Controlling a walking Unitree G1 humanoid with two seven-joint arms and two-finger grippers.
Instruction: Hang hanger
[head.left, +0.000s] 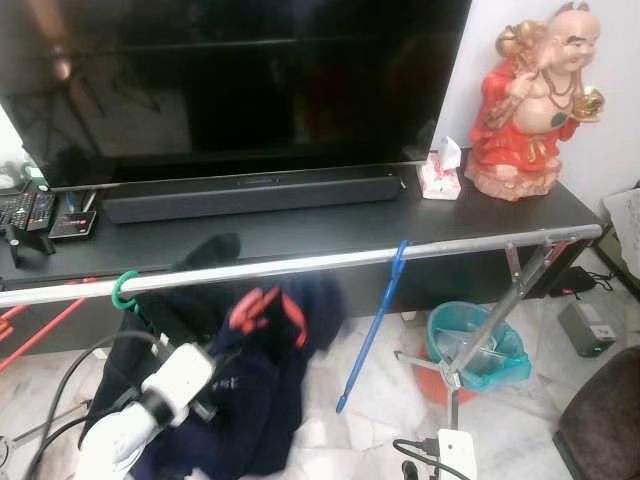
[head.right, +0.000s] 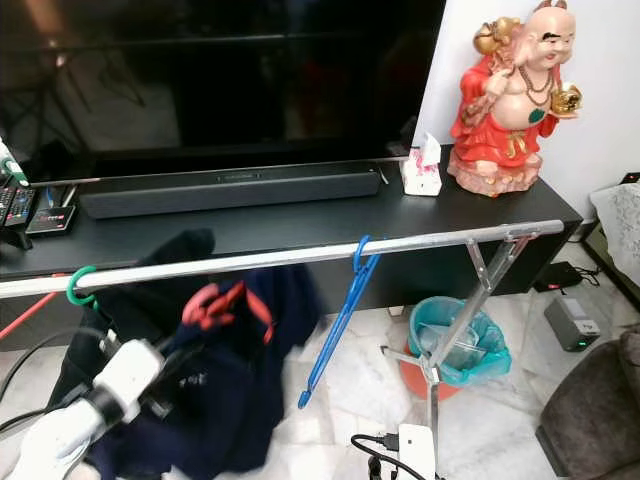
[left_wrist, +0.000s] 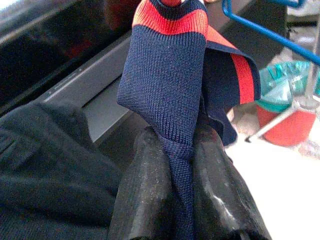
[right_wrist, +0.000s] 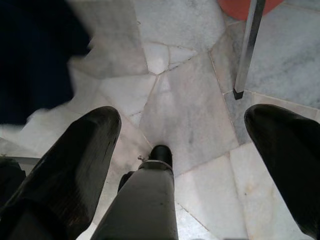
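Observation:
A silver rail (head.left: 300, 262) runs across in front of the TV cabinet. A blue hanger (head.left: 373, 322) hangs bare from it by its hook, tilted down to the left. A green hook (head.left: 122, 292) sits on the rail at the left, with dark cloth (head.left: 205, 252) bunched beside it. My left gripper (left_wrist: 177, 145) is shut on a navy garment with red stripes (left_wrist: 170, 75), held up just below the rail (head.left: 270, 370). My right gripper (right_wrist: 181, 120) is open, hanging low and pointing at the marble floor.
The rack's slanted leg (head.left: 490, 335) stands by a teal-lined red bin (head.left: 475, 350). On the black cabinet (head.left: 330, 225) are a TV, a soundbar (head.left: 250, 193), a tissue box (head.left: 440, 175) and a red statue (head.left: 530, 100). Cables (head.left: 60, 390) trail at the lower left. A dark seat (head.left: 605, 420) is at the right.

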